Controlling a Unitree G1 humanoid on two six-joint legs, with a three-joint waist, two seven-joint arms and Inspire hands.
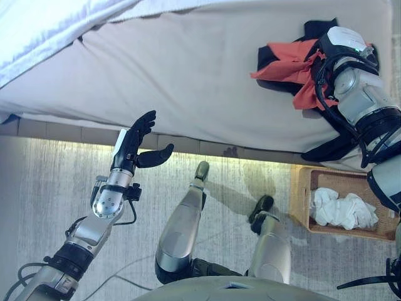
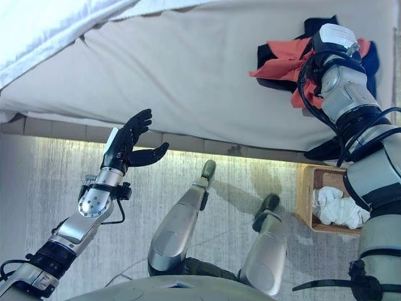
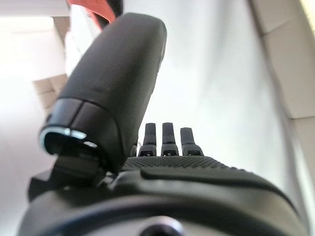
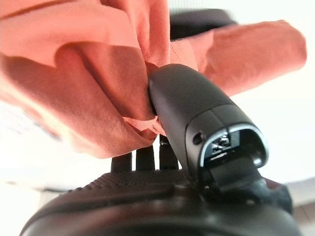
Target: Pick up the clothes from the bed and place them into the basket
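**Right hand closed on the orange garment at the bed's right end**

Starting on your left, the left hand (image 1: 134,145) hangs above the floor just in front of the bed's near edge, holding nothing. Its fingers are straight and the thumb is spread wide to the side; its wrist view confirms an empty, extended hand.

Across the middle you see the bed (image 1: 188,75), covered by a pale grey sheet, with a white blanket (image 1: 56,28) bunched along its far left corner.

At the right end of the bed, the right hand (image 4: 197,105) is buried in an orange garment (image 1: 289,66) that lies over dark clothing (image 1: 319,30). In the right wrist view, the thumb presses a fold of orange cloth against the fingers, so the cloth is pinched.

Below that, on the floor just beside the bed, stands the wicker basket (image 1: 301,188), with white clothes (image 1: 341,208) already inside it.
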